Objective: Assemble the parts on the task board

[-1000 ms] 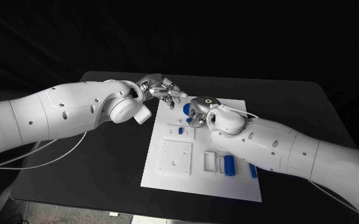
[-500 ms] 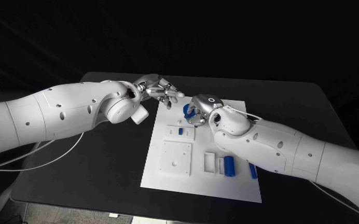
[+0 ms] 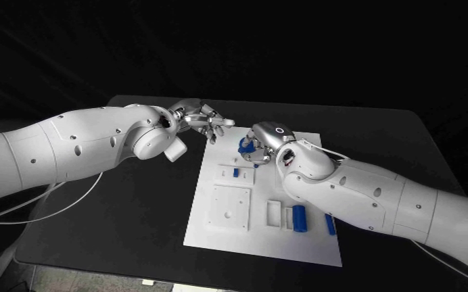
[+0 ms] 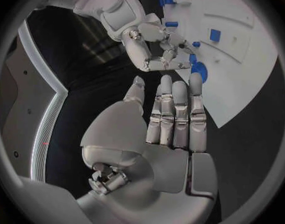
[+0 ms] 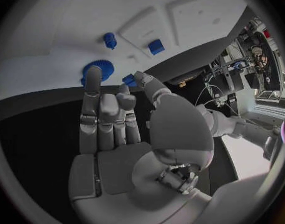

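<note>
The white task board (image 3: 249,243) lies in the middle of the black table. A round blue gear (image 3: 243,144) sits near its far end, also seen as the gear (image 5: 96,70) and the gear (image 4: 200,71). My right hand (image 3: 260,144) hovers right beside the gear, and its thumb and a finger seem to pinch a small blue part (image 5: 129,78). My left hand (image 3: 201,119) hangs open over the board's far left corner, fingers stretched out, holding nothing. Two long blue parts (image 3: 299,216) lie near the board's front right.
A raised white square block (image 3: 230,205) and small white holders (image 3: 274,209) stand on the board's near half. A small blue piece (image 3: 235,171) sits in a white holder at mid board. A white cable (image 3: 59,205) trails across the table's left side.
My left hand has drawn slightly back toward the far left. My right hand has edged a little farther along the board, next to the gear.
</note>
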Available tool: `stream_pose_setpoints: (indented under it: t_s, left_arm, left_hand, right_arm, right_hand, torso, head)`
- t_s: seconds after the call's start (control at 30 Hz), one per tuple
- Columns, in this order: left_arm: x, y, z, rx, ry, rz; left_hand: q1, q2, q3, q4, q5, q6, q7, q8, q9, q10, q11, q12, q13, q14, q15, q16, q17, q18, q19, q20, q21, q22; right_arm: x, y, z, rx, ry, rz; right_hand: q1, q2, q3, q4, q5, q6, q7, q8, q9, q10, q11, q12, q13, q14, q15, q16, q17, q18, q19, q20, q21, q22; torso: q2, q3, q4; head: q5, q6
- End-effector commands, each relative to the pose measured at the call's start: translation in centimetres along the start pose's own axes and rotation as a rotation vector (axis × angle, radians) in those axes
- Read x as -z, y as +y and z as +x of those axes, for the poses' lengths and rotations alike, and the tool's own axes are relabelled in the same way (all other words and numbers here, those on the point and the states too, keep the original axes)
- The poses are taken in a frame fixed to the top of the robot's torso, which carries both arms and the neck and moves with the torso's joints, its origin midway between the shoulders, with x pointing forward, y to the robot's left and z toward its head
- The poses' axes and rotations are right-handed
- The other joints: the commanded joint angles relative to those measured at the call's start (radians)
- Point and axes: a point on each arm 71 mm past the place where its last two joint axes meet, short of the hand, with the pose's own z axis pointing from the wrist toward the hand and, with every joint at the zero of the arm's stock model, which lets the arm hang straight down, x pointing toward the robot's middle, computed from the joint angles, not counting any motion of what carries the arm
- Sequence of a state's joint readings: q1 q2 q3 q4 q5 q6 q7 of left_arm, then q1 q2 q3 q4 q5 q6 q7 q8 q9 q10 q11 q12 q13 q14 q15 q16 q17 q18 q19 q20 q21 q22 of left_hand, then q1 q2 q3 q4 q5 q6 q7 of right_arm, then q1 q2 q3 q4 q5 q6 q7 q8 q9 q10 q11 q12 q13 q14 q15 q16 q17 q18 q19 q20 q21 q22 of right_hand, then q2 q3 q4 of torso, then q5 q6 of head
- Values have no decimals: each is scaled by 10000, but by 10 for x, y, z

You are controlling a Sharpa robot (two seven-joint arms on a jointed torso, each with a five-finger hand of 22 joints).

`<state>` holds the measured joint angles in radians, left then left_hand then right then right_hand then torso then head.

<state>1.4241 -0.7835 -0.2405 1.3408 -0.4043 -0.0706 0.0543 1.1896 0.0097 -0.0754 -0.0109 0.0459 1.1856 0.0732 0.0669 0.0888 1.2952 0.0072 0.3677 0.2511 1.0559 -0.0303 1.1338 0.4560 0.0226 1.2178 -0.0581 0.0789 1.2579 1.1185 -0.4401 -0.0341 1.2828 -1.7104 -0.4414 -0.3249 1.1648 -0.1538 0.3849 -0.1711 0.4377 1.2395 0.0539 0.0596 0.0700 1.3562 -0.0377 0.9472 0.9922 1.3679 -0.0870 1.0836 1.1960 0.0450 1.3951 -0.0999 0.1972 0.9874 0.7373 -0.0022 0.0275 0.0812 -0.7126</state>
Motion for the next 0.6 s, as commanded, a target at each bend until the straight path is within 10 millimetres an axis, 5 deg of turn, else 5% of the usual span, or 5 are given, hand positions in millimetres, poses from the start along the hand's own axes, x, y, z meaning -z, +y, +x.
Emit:
stream_pose_setpoints:
  t_s: [0.03, 0.3, 0.33, 0.37, 0.6]
  left_arm:
    - [1, 7, 1, -367, 903, -696]
    - [3, 15, -8, -729, 1040, -1240]
    - [3, 16, -8, -755, 1042, -1263]
    - [3, 16, -8, -777, 1060, -1277]
    - [0, 15, -5, -1144, 1066, -1334]
  left_hand:
    - [-411, -192, 415, 188, 104, 49, -45, 17, 557, -70, 25, 128, 114, 4, 12, 31, 44, 9, 28, 73, -51, 14]
    - [-1862, -904, 1475, 980, 1037, -296, -302, 346, 4991, -440, -132, 1463, 994, -74, -106, 874, 355, -60, 99, -48, 152, 637]
    - [-2228, -950, 1514, 1048, 1438, -1034, -315, 1144, 6926, -940, -154, 2271, 1480, -246, -142, 1248, 486, -108, 53, -76, 304, 740]
    - [-2395, -857, 1552, 1083, 1768, -1202, -365, 1451, 7447, -998, -173, 2561, 1587, -213, -127, 1310, 455, -84, 51, -75, 384, 720]
    - [-2788, -924, 1777, 1327, 2083, -1601, -399, 2210, 8384, -1670, -180, 4015, 1861, -577, -108, 2162, 396, -70, -351, -52, 1314, 736]
  right_arm:
    - [3, 2, -7, -297, -326, -244]
    - [15, 0, -20, -635, -472, -369]
    - [16, 0, -21, -665, -484, -382]
    - [18, 0, -23, -695, -499, -393]
    - [24, 0, -32, -947, -652, -483]
  right_hand:
    - [-94, 9, -67, -21, 46, 23, -41, 35, 10, 37, -19, 73, 15, 73, -11, 45, 24, 184, 54, -51, 32, 11]
    - [-86, 5, -77, -17, 32, 35, -45, 34, 8, 47, -20, 69, 12, 82, -14, 41, 25, 181, 65, -55, 22, 8]
    - [-86, 5, -77, -17, 32, 35, -45, 34, 8, 47, -20, 69, 12, 82, -14, 41, 25, 181, 65, -55, 22, 8]
    - [-84, 5, -82, -13, 25, 37, -45, 34, 8, 51, -20, 71, 14, 84, -15, 39, 24, 180, 68, -55, 20, 7]
    - [-60, 5, -83, -12, 24, 37, -45, 33, 6, 55, -21, 66, 11, 88, -16, 38, 27, 179, 73, -58, 14, 6]
  torso:
    - [-17, 16, -25]
    - [-116, 72, -171]
    - [-128, 84, -190]
    - [-138, 89, -201]
    - [-209, 147, -264]
  head:
    - [5, 23]
    - [79, 76]
    - [88, 84]
    - [95, 82]
    - [47, 61]
